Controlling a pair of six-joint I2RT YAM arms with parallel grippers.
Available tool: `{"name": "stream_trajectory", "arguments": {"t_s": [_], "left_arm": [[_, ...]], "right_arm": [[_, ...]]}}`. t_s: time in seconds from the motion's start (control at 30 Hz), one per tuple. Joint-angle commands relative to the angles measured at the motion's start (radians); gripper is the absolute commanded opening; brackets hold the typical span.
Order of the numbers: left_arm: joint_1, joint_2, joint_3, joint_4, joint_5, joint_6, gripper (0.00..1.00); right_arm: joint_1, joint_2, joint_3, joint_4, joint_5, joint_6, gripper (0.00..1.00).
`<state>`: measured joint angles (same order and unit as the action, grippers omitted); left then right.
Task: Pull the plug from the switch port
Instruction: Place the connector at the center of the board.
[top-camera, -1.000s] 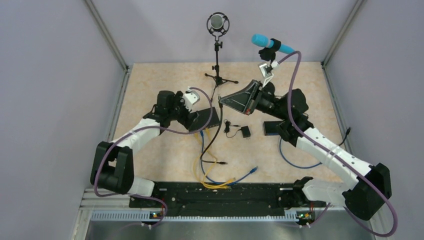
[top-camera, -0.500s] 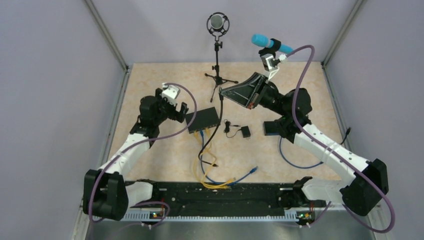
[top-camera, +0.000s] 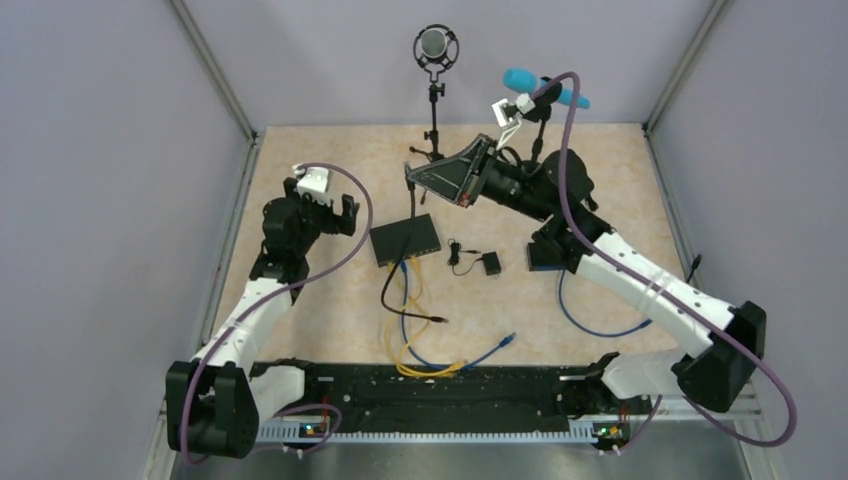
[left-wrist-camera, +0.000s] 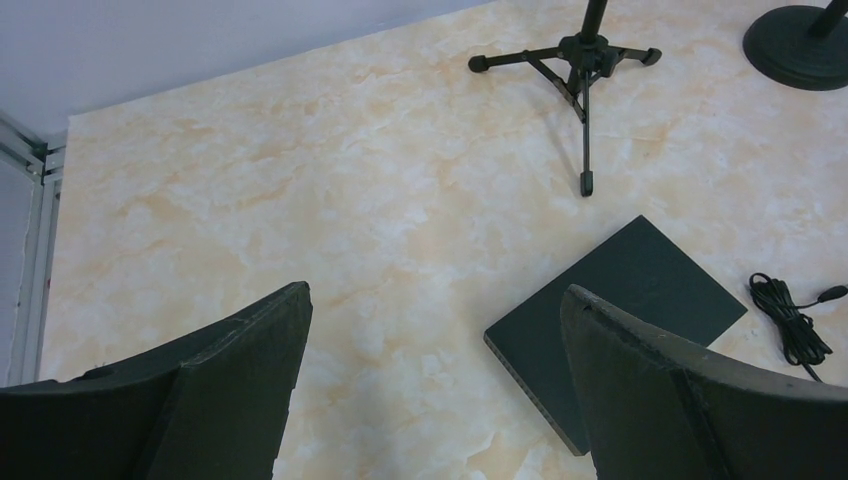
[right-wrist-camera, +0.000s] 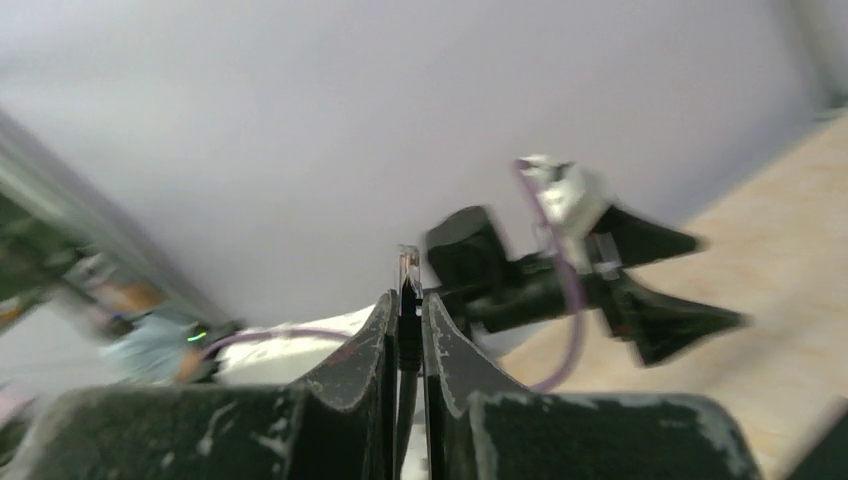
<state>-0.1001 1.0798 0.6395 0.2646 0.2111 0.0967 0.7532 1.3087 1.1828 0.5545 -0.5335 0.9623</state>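
I am looking down on the rig while the right gripper (top-camera: 412, 178) is hovering above the tabletop (top-camera: 300, 300), its fingers pressed together and pinching the plug (right-wrist-camera: 407, 268). In the wrist view the plug's clear tip is poking out beyond the fingertips against the bare wall, so I am judging it free of the switch port. The switch (top-camera: 405, 240), a flat black box, is lying below this gripper and a little back toward the arm bases. I cannot pick out the emptied port on its edge. The black cable (top-camera: 392, 280) is hanging from the pinch, passing the box and trailing away toward the bases. A yellow cable (top-camera: 395, 345) and a blue cable (top-camera: 480, 355) are running into the box's near edge. The left gripper (left-wrist-camera: 432, 295) is hanging spread wide and holding nothing, with the switch off to its right, well apart. To finish this step well, I am planning to hold the pinch firm and carry the plug slowly, watching that the cable's slack is not dragging the box. I also want to avoid snagging the tripod microphone stand (top-camera: 433, 120) just beyond the right gripper. If the box starts sliding, I am thinking the free left gripper could steady it.
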Motion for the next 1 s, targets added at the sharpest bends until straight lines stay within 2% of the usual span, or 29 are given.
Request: {"name": "stream_trajectory", "arguments": {"t_s": [0.0,0.13,0.33,0.57,0.7,0.83,0.9,0.97], "left_arm": [[0.009,-0.030,0.018,0.025,-0.023,-0.025,0.99],[0.015,-0.050,0.021,0.043,-0.073,-0.066,0.99],[0.023,-0.057,0.009,0.136,-0.230,-0.156,0.99],[0.025,-0.039,0.058,0.054,-0.259,-0.167,0.99],[0.025,-0.038,0.062,0.018,-0.253,-0.195,0.99],[0.026,-0.063,0.069,-0.032,-0.254,-0.204,0.99],[0.026,-0.079,0.060,-0.047,-0.259,-0.193,0.99],[0.027,-0.087,0.041,-0.036,-0.268,-0.177,0.99]], "right_arm": [[0.020,-0.183,0.151,-0.479,0.390,-0.411,0.00],[0.020,-0.256,0.230,-0.747,0.632,-0.552,0.00],[0.020,-0.325,0.299,-1.034,0.856,-0.571,0.00],[0.020,-0.376,0.340,-1.218,1.009,-0.570,0.00],[0.020,-0.306,0.318,-1.212,0.921,-0.587,0.00],[-0.001,-0.141,0.314,-1.216,0.819,-0.579,0.00],[-0.062,-0.053,0.311,-1.205,0.700,-0.563,0.00],[-0.135,0.051,0.311,-1.195,0.496,-0.540,0.00]]}}
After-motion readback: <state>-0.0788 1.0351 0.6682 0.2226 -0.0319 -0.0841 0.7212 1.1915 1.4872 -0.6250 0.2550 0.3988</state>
